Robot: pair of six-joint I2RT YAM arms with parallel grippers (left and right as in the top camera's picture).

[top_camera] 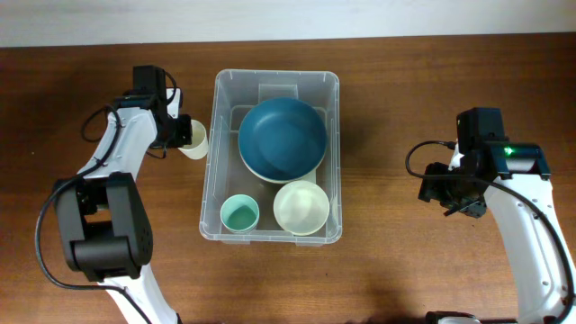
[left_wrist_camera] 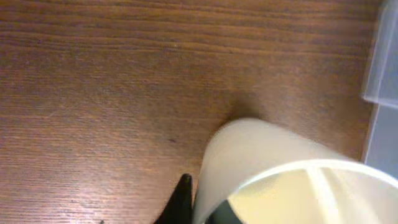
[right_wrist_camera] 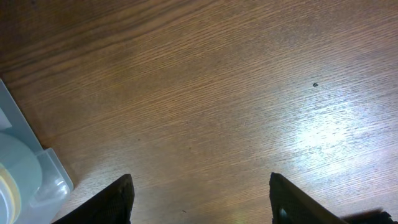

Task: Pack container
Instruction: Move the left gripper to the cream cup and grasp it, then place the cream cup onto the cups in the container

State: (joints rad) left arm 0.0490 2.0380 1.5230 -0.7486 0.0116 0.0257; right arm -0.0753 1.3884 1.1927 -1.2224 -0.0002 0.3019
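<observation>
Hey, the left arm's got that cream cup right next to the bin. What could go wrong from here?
1. The cream cup is close beside the container wall. Carried over too low, it may catch the rim and shove the bin.
2. The blue bowl, teal cup and cream bowl cover most of the floor, so the cup may land tilted.
</observation>
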